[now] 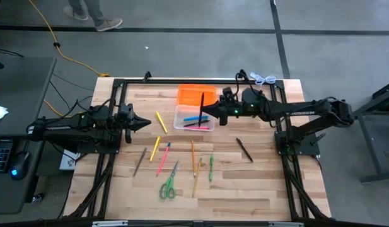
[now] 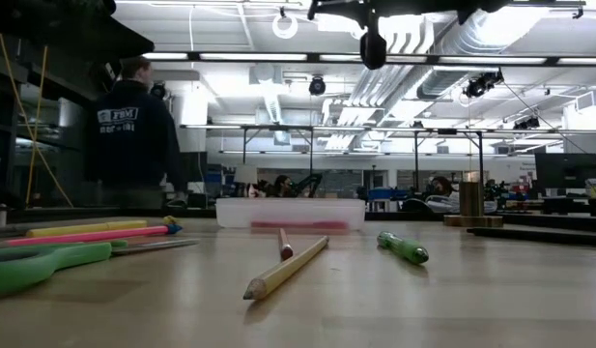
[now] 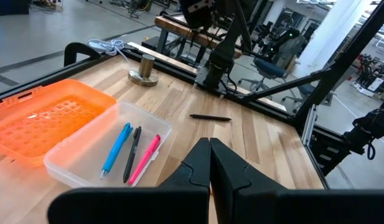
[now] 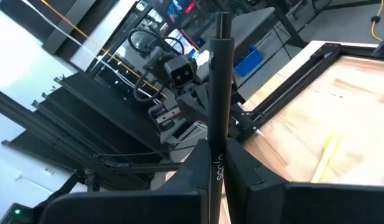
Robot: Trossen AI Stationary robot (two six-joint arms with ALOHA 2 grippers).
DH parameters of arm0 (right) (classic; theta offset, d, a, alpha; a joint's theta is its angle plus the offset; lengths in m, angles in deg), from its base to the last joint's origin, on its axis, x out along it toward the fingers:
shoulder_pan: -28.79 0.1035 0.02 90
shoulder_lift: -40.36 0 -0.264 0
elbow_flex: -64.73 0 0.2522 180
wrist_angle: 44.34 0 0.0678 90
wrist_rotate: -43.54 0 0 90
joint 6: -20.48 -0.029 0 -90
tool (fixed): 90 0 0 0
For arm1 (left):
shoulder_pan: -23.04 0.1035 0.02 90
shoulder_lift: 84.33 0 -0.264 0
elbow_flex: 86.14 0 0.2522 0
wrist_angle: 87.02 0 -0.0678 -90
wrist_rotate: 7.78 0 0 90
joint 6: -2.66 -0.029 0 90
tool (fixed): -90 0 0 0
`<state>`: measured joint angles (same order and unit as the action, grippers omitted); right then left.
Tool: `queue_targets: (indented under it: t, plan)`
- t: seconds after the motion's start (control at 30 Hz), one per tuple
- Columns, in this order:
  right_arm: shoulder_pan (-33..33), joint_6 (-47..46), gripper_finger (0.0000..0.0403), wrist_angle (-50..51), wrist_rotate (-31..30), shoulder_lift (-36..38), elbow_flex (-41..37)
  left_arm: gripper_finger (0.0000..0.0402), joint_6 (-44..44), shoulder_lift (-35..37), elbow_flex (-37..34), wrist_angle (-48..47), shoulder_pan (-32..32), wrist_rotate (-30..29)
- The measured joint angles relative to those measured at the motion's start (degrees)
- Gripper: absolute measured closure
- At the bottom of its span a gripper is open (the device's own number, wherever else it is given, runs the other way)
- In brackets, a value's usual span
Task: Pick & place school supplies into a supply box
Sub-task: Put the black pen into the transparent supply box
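My right gripper (image 1: 204,113) reaches in level from the table's right, above the supply box (image 1: 180,121), and is shut on a dark pen (image 1: 202,101). The box is clear, with its orange lid (image 1: 196,94) lying open on the far side. Blue, black and pink pens (image 3: 131,152) lie in it. More school supplies lie flat on the wood nearer the front: yellow pencils (image 1: 161,122), a pink pen (image 1: 163,159), a green marker (image 1: 211,168), green-handled scissors (image 1: 168,188) and a dark pen (image 1: 244,149). My left gripper (image 1: 147,123) waits shut at the table's left, holding nothing. My right gripper pinches the dark pen between its two fingers at a printed stretch of the barrel (image 4: 216,163). The fingers come level from the table's right and lie across the pen. The pen (image 4: 219,81) sticks out to both sides, about half each way. It is lifted clear, over the box and lid.
A silvery bell-like metal object (image 3: 144,70) stands near the far right corner. A black frame (image 1: 118,82) borders the tabletop. A person (image 2: 133,135) stands beyond the table's far side. Bare wood lies between the box and the dark pen on the right.
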<state>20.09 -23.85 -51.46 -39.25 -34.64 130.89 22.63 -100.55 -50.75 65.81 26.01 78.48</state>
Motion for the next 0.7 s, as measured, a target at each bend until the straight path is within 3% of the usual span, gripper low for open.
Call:
queue_targets:
  t: [0.37,0.7]
  plan:
    - [-0.7,6.4,0.0397,8.7,2.8,-6.2,10.4,0.0369,0.0,0.0,0.0,0.0,0.0,0.2]
    - [-0.7,10.6,0.0399,14.5,-1.0,-6.6,11.0,0.0369,0.0,0.0,0.0,0.0,0.0,0.2]
